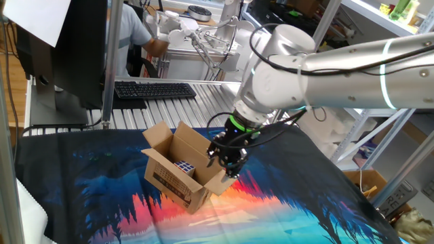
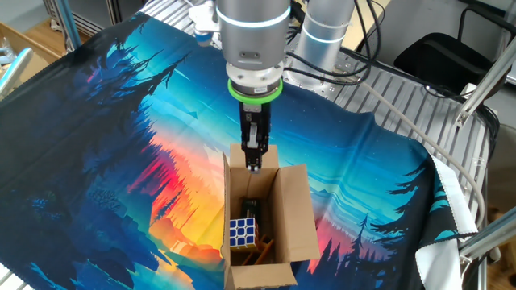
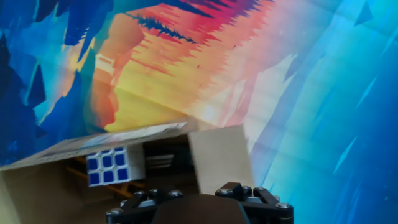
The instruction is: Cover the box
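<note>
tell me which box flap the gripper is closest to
The short end flap on the arm's side of the box; the gripper hangs right over it.

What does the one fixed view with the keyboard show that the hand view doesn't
Only that fixed view shows the black print on the box side, the keyboard behind the mat, the arm and the whole gripper at the box's end flap. Only the hand view shows the gripper's black underside close up. Both show the open box, the puzzle cube inside and the colourful mat.

Robotics lab: aluminium framing (image 1: 112, 61), keyboard (image 1: 154, 89), cluttered shelving (image 1: 400, 13).
</note>
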You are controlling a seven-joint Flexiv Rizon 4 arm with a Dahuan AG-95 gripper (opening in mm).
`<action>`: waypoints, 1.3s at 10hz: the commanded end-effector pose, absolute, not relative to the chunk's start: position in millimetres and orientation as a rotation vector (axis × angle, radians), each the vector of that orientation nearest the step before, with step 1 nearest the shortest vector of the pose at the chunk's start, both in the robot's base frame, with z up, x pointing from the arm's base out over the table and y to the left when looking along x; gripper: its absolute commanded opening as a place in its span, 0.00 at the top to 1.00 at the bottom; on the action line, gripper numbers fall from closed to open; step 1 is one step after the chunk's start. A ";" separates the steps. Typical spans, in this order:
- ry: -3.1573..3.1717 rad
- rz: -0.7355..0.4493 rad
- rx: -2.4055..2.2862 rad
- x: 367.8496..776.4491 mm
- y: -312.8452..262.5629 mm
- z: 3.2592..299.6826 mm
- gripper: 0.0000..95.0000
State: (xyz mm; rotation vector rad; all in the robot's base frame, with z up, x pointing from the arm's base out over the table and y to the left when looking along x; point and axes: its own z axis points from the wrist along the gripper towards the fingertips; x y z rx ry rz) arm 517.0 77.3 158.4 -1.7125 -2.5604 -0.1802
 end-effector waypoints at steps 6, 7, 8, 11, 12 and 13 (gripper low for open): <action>-2.682 -0.095 -1.542 495.6 67.0 158.6 0.20; -2.698 -0.104 -1.535 489.3 64.8 154.0 0.20; -2.704 -0.114 -1.522 486.3 63.4 151.4 0.20; -2.701 -0.127 -1.518 485.2 62.7 150.1 0.20; -2.699 -0.135 -1.535 484.5 61.5 148.5 0.20; -2.695 -0.149 -1.540 483.8 60.0 146.6 0.20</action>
